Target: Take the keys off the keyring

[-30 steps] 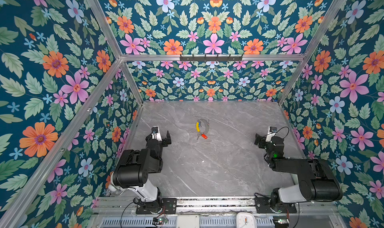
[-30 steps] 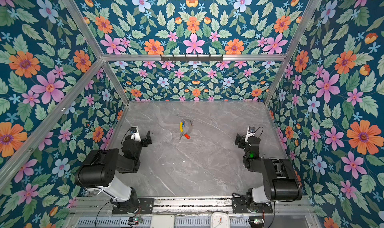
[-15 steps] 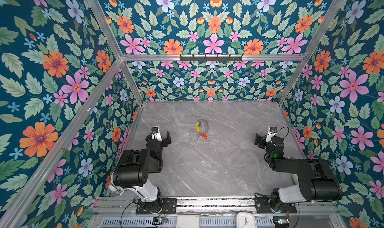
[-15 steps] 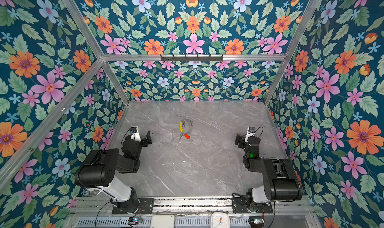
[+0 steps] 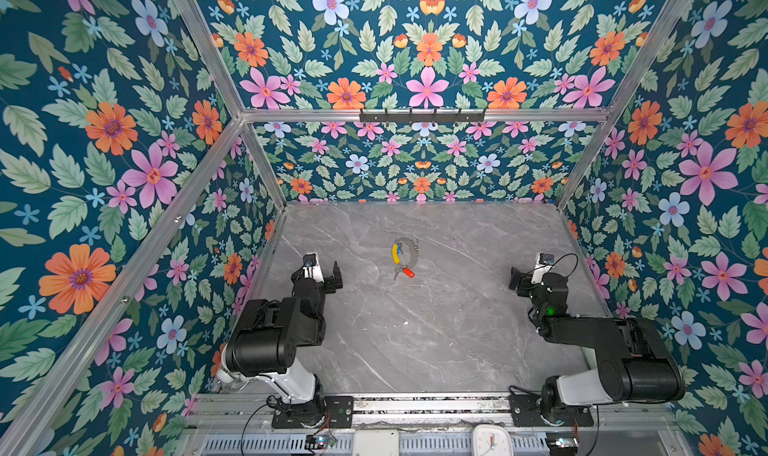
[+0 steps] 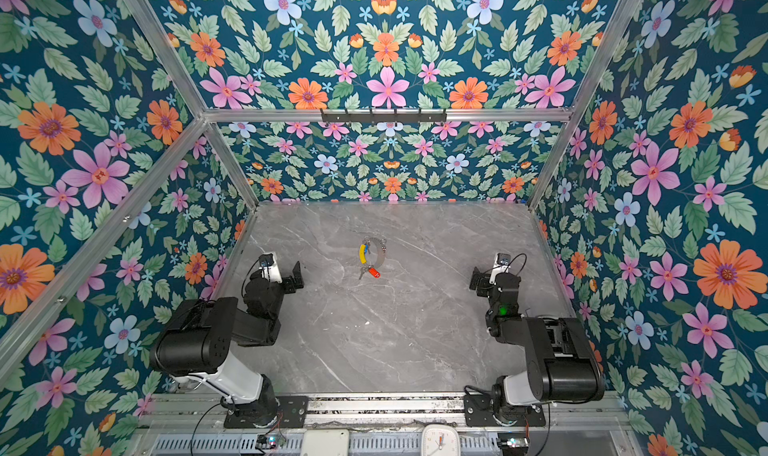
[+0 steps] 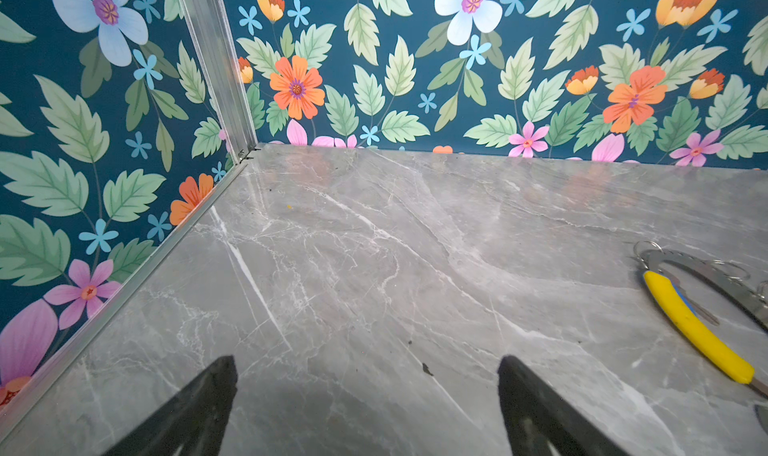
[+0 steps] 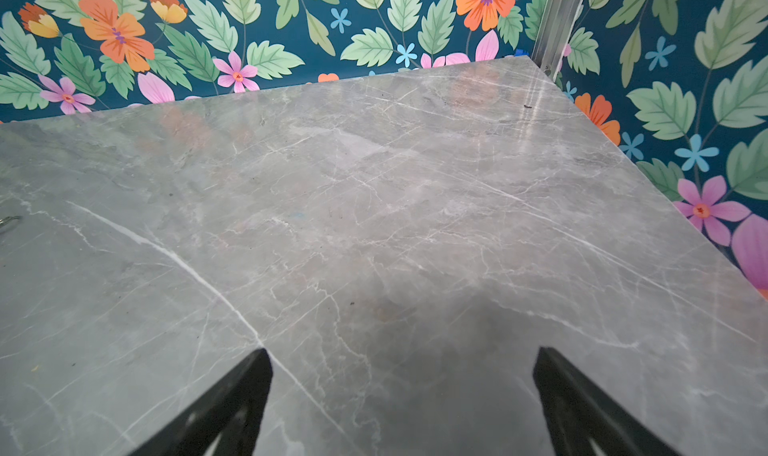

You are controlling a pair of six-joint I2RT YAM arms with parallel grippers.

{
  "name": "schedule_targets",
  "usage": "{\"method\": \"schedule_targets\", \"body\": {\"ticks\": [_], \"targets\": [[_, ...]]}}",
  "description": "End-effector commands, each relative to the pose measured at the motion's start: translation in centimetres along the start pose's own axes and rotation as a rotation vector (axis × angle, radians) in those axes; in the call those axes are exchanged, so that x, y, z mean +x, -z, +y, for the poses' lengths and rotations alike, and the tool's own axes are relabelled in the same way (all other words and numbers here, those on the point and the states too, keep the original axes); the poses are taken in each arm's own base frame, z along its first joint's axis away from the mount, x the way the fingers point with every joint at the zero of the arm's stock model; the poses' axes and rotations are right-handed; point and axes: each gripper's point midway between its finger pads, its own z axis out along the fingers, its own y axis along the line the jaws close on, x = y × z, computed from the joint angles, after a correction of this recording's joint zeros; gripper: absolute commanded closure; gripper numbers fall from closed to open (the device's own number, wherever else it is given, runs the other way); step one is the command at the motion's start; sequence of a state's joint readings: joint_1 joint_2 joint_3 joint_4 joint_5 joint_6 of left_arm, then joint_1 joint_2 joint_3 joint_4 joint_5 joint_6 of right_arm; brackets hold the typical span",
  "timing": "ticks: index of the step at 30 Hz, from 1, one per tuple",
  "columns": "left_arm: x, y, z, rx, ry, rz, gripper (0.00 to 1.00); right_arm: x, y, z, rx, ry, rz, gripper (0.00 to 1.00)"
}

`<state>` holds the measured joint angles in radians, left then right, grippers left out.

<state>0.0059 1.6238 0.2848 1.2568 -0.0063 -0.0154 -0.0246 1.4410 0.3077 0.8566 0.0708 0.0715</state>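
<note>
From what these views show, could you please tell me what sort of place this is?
Probably a robot test cell: a left arm and right arm bolted to a front rail, a marble-look tabletop, and floral wall panels in aluminium framing.

The keyring (image 7: 698,328) runs off the left wrist view's edge.

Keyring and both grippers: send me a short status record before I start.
keyring: flat on table, between the arms, toward the far side
sleeve: yellow, on the side toward the left arm
red tag: on table at the hoop's near edge
blue tag: beside sleeve, inside hoop
keys: apparently both on keyring
left gripper: open, empty, apart from keyring
right gripper: open, empty, apart from keyring
</note>
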Motion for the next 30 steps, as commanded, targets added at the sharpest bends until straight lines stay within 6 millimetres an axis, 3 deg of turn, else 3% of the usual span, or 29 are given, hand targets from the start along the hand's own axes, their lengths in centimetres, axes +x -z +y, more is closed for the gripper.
{"method": "schedule_targets", "body": {"ticks": [1,5,11,16,18,21,22,25,30], "targets": [[-0.4,0.1,0.1,-0.007,-0.013,-0.013,0.0,-0.8,0.0,0.1,-0.005,-0.005,-0.028,0.01],[-1.6,0.8,0.7,-0.043,0.0,-0.034,0.0,-2.2,0.5,0.4,-0.001,0.008,-0.018,0.01],[-3.8,0.0,1.3,-0.086,0.023,0.037,0.0,-3.9,1.3,0.3,0.09,-0.005,0.071,0.01],[-7.4,-0.4,2.1,-0.132,0.271,-0.047,0.0,-6.7,2.5,0.9,0.194,-0.032,0.059,0.01],[-7.3,-0.6,3.1,-0.197,0.463,-0.025,0.0,-7.4,2.8,0.5,0.233,-0.168,0.072,0.01],[-3.5,0.7,5.7,-0.44,0.799,0.123,0.0,-6.1,4.4,-0.4,0.313,-0.437,0.147,0.01],[-3.4,0.7,5.8,-0.447,0.839,0.145,0.0,-5.6,4.6,0.2,0.271,-0.481,0.181,0.01],[-4.3,-0.4,3.7,-0.286,0.822,0.164,0.0,-5.6,4.0,3.5,0.047,-0.52,0.204,0.01],[-5.9,-0.4,-0.5,0.009,0.889,0.121,0.0,-5.3,3.9,7.2,-0.174,-0.556,0.225,0.01]]}}
